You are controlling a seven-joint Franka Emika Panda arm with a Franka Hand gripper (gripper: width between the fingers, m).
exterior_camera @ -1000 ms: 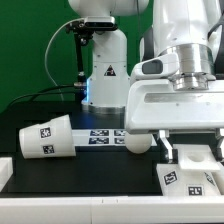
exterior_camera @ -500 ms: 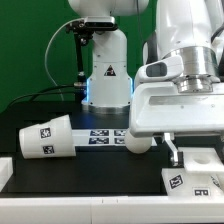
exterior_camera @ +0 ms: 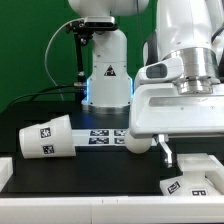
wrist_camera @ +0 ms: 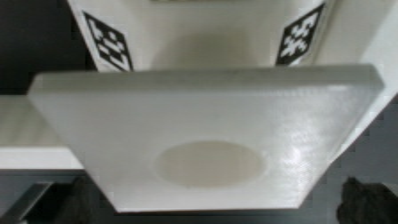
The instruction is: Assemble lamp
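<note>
You have three lamp parts on the black desk: one shade, one bulb and one base. The shade lies on its side toward the exterior view's left, well apart from the other two. One marker board lies between shade and bulb.

The bulb is half hidden behind the arm's white housing; you see only its rounded end, just beside the board. The base sits at the exterior view's right, cut off by the frame edge, below the end effector.

In the wrist view the base's flat top, with one round socket, fills most of the picture, and two tags show on the white face beyond it. The fingers stand apart, one on each side of the base; you cannot tell whether they touch it.

Bare desk lies open between shade and base.
</note>
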